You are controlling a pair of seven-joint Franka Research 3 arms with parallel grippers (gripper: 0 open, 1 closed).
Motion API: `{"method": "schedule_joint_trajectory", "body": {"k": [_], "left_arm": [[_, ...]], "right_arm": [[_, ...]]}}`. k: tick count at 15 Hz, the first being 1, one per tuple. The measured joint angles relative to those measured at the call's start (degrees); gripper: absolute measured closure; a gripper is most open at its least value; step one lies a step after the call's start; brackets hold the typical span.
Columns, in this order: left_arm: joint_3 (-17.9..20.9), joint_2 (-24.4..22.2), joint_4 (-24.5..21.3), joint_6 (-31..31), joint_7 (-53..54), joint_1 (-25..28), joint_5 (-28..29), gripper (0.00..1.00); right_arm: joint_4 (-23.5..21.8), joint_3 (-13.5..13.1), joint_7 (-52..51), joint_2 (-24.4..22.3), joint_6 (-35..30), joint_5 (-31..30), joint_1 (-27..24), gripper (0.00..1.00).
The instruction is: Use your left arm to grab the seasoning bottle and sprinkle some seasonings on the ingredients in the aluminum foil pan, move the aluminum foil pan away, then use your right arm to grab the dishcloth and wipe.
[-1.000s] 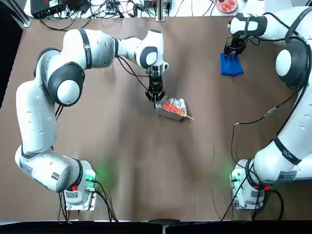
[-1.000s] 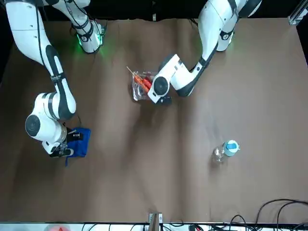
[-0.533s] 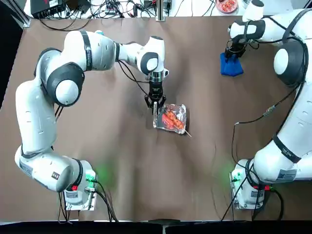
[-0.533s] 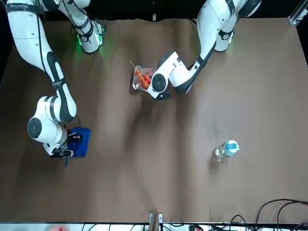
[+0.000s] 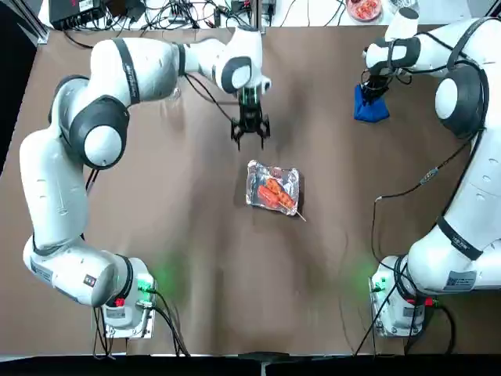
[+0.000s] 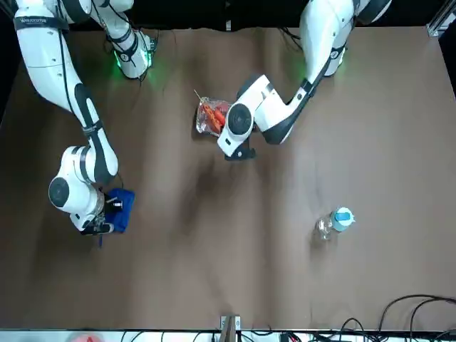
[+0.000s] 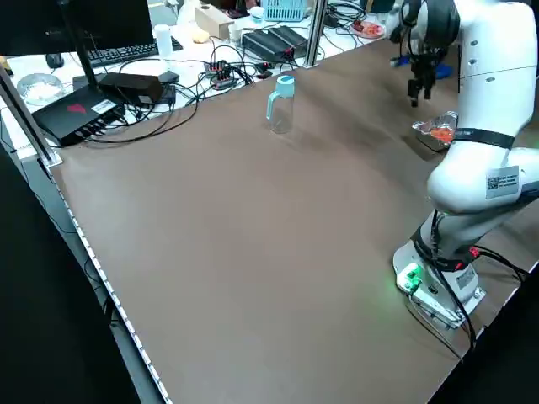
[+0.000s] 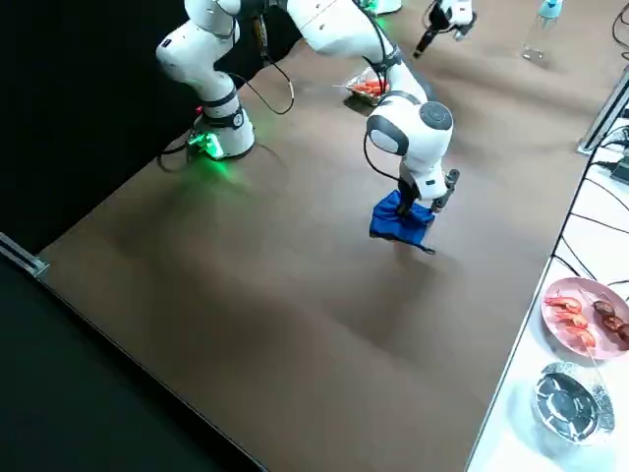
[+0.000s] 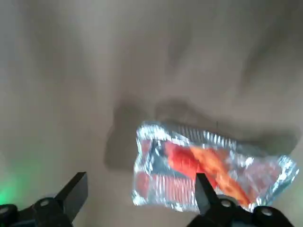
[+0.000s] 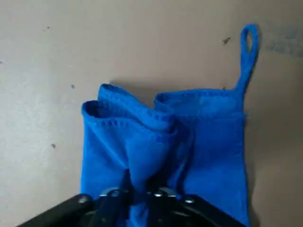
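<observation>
Since the earlier frames the left gripper [image 5: 250, 139] has let go of the shiny silver rectangular aluminum foil pan [image 5: 273, 187] and pulled away toward the far side of the table; it now hangs above bare brown tabletop [image 5: 196, 258], fingers spread wide, empty, apart from the pan. The pan has shifted nearer the robot and now sits flat mid-table, orange-red ingredients [image 5: 272, 190] inside with a thin wooden stick [image 5: 296, 210] poking over its rim. In the left wrist view the pan [image 9: 208, 168] lies beyond the open fingers, not touched. The small clear plastic seasoning bottle with light-blue cap [image 6: 335, 221] stands upright, well apart from the pan, on the robot's left far side of the table. The right gripper [image 5: 371, 84] is down on the bright blue bunched dishcloth [image 5: 371, 107] at the far right of the table, fingers pinched narrow on a raised fold of cloth [image 10: 142, 137]; its hanging loop [image 10: 248, 45] lies flat on the table.
</observation>
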Motion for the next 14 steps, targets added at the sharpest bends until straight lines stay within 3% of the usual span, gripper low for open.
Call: {"method": "schedule_joint_trajectory", "body": {"k": [1, 3, 5, 8, 14], "left_arm": [[-0.04, -0.18, 1.21, -0.03, 0.11, 0.65, 3.01, 0.0], [-0.12, -0.45, 2.47, -0.05, 0.8, 2.05, 9.07, 0.0], [-0.17, -0.5, 3.41, -0.04, 5.3, 4.32, 14.62, 0.0], [-0.21, -1.49, 4.51, -0.18, 12.46, 7.32, 16.9, 0.0], [-0.13, -7.64, 4.93, -5.77, 24.25, 11.82, 19.28, 0.0]], "right_arm": [[0.05, 0.2, 0.02, -0.01, -0.15, 0.27, 0.09, 0.89], [0.17, 1.94, 0.87, -0.02, -1.44, 2.64, 0.24, 0.9], [0.86, 5.95, 9.15, -0.22, -5.3, 3.44, 2.81, 0.9], [2.43, 6.69, 15.12, -0.56, -10.47, 3.68, 7.13, 0.9], [6.65, 7.55, 30.08, -0.57, -11.05, 4.2, 15.48, 0.9]]}}
